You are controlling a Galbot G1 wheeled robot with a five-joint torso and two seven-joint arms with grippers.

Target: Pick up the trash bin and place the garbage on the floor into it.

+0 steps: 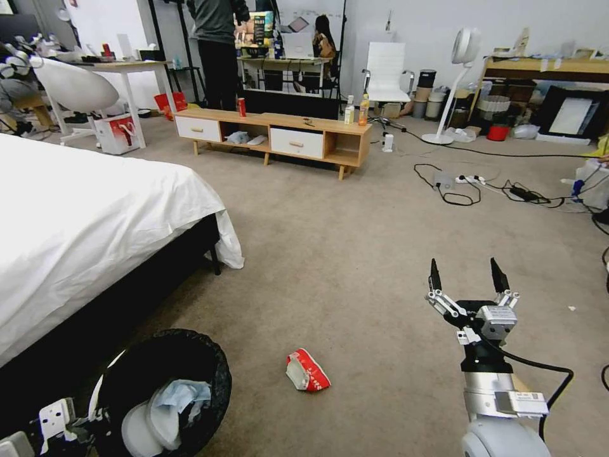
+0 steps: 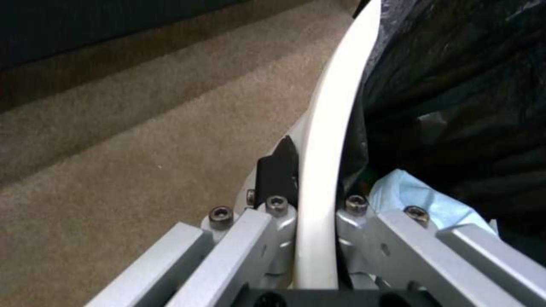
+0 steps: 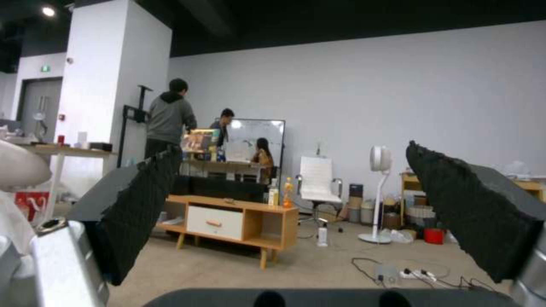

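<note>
The carpet floor (image 1: 330,241) spreads wide ahead of the robot. The bed (image 1: 82,228), with its white sheet, stands on it at the left and serves as the marker for the rest. Beyond the bed's far end, well apart from it, a low wooden cabinet (image 1: 279,136) holds an upright red can (image 1: 241,106) and some bottles (image 1: 356,109).

Just beside the bed's near corner is the bin (image 1: 166,392), a round white one lined with a black bag (image 2: 455,85). A light blue mask (image 1: 174,400) lies inside it.

The left gripper (image 2: 316,213) is at the bin's edge on its left side. Its jaws are closed down on the white rim (image 2: 335,111), one finger outside and one inside the liner.

The right gripper (image 1: 469,278) hangs over bare carpet well to the right of the bed. Its black fingers (image 3: 472,213) are spread wide with nothing between them.

The red-white packet (image 1: 307,370) lies crumpled on the carpet between the bin and the right arm, closer to the bin, touching neither.
</note>
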